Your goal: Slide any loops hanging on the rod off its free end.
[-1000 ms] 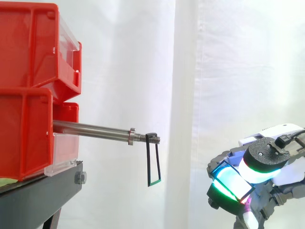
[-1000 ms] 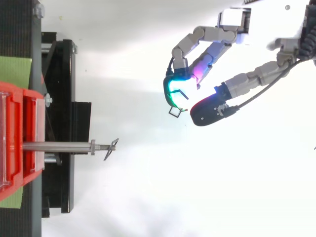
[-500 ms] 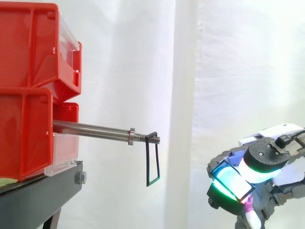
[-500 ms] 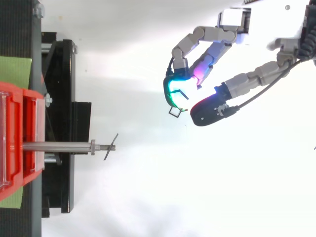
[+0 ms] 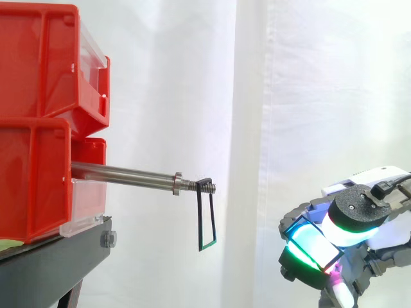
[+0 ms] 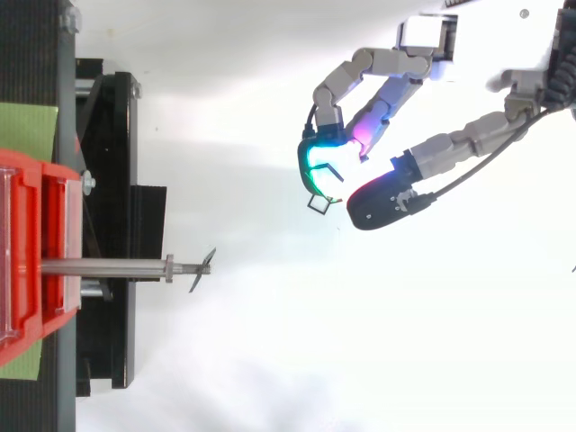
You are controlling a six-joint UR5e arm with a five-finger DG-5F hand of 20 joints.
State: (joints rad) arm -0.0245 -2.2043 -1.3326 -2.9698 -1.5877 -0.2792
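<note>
A thin dark rectangular loop (image 5: 198, 218) hangs at the steel rod's (image 5: 122, 172) threaded free end. My hand (image 5: 356, 208) sits well apart, lower, out past that end. I cannot tell whether it grips anything.

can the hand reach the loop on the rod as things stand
Probably yes: the loop hangs at the rod's free end, with nothing between it and the hand, which sits apart and lower.

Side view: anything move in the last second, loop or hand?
Almost nothing. The loop on the rod's threaded free end swayed slightly toward the red bins and back, and still hangs there. The hand stayed off to the side, below rod height, clear of the loop. Nothing taken hold of or let go.
</note>
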